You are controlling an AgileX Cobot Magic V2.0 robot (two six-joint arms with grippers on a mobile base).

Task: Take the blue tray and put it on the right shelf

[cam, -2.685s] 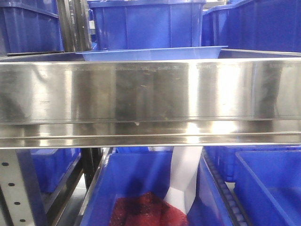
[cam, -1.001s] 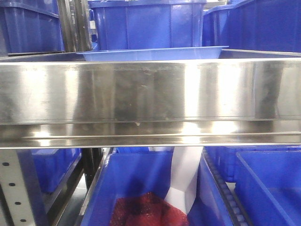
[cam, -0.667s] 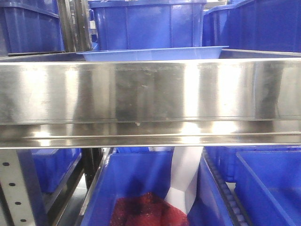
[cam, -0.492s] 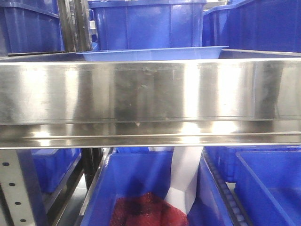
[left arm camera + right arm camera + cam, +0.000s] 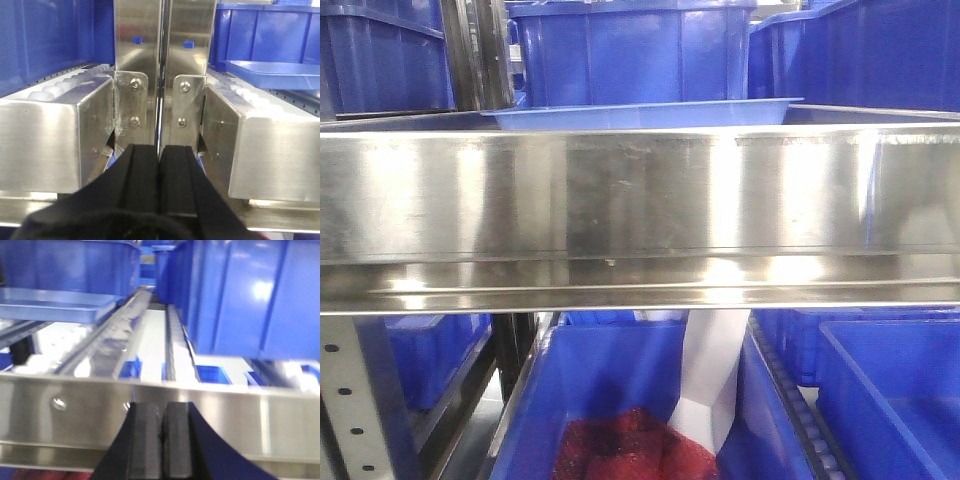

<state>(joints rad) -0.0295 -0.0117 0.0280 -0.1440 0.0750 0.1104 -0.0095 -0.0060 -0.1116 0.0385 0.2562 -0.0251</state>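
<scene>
The light-blue tray [image 5: 640, 114] lies flat on the stainless-steel shelf [image 5: 640, 200], behind its broad front lip, in front of a deep blue bin. It also shows at the right of the left wrist view [image 5: 272, 74] and at the upper left of the right wrist view [image 5: 55, 310]. My left gripper [image 5: 160, 150] is shut and empty, in front of the shelf's steel uprights, left of the tray. My right gripper [image 5: 161, 407] is shut and empty, in front of the shelf's lip, right of the tray. Neither touches the tray.
Deep dark-blue bins [image 5: 630, 50] stand on the shelf behind and right of the tray [image 5: 240, 290]. Below the shelf, a blue bin [image 5: 620, 400] holds red material and a white sheet. Perforated grey uprights [image 5: 350, 400] stand at lower left. Roller rails [image 5: 115, 335] run back along the shelf.
Nothing has moved on the shelf; the tray stays put. Only the reflections on the shelf's front lip shift slightly.
</scene>
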